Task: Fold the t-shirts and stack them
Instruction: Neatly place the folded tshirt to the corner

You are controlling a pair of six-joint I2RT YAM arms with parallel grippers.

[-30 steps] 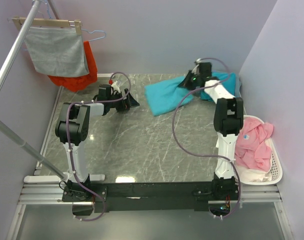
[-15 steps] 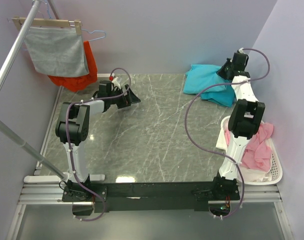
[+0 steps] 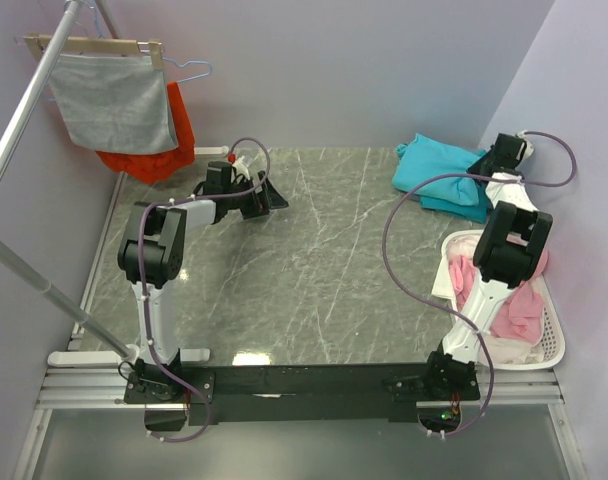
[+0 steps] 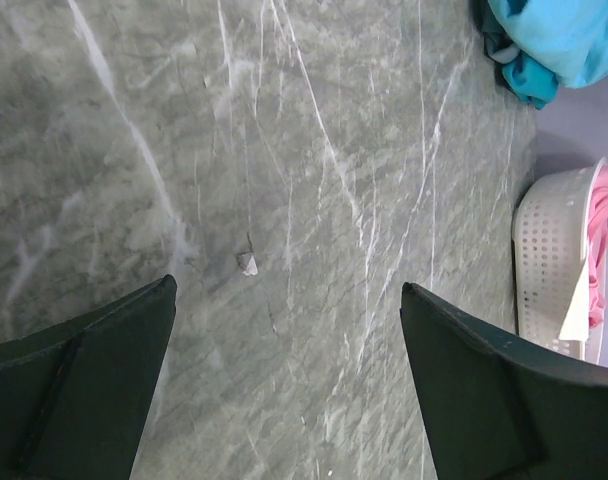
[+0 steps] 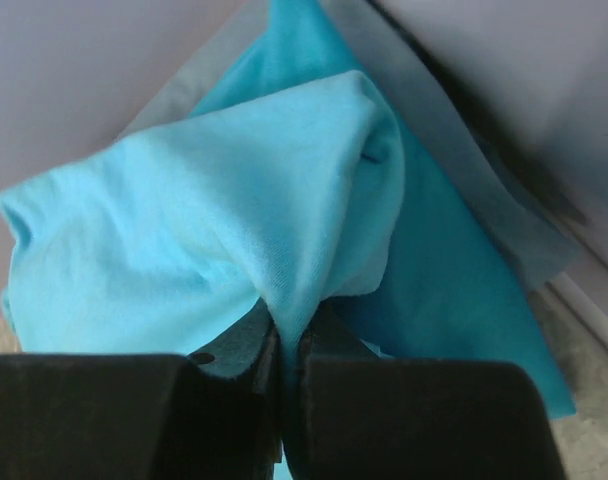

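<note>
T-shirts (image 3: 436, 168) lie bunched at the far right corner of the table (image 3: 314, 270), partly against the wall. The right gripper (image 5: 284, 348) has its fingers pressed together, pinching a raised fold of the lighter turquoise fabric. Collar, placket and chest mark are hidden in the folds, and the number of garments cannot be determined. The left gripper (image 4: 286, 300) hangs with fingers spread wide over bare marble near the far left edge. Its wrist view cuts off the heap and the white laundry basket (image 3: 549, 350) holding pink cloth.
</note>
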